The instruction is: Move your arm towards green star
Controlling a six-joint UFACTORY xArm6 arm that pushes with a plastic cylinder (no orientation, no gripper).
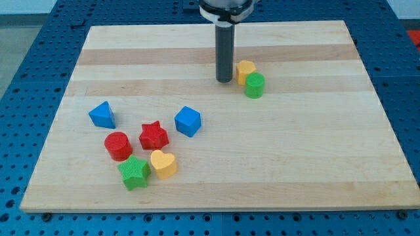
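A pale wooden tabletop (pixel 275 170) made of glued planks lies on a blue perforated base (pixel 26 39). The straight dark rod comes down from the view's top, and my tip (pixel 224 80) rests on the wood about a third of the way down the tabletop, a little right of its middle. The arm carries no gripper, so there is nothing to report as open or closed; the rod ends plainly at the tip.

Just to the right of my tip sits a yellow plastic block of rounded, roughly hexagonal shape (pixel 245 69), close to the rod but with a thin gap showing. A green plastic cylinder (pixel 254 85) touches that yellow block on its lower right side.

The green plastic star (pixel 134 172) lies well apart from my tip, down toward the tabletop's bottom left corner, near the bottom edge. It is the lowest block of a cluster. A yellow plastic heart (pixel 163 164) sits just beside the star on its right, touching or nearly so. A red plastic cylinder (pixel 118 145) stands just above the star on its left, and a red plastic star (pixel 153 136) stands above it on its right, with its lower point close to the yellow heart. A blue plastic cube (pixel 188 120) is near the red star, toward the tabletop's middle. A blue plastic triangular block (pixel 102 115) sits apart from the others, closest to the left edge.
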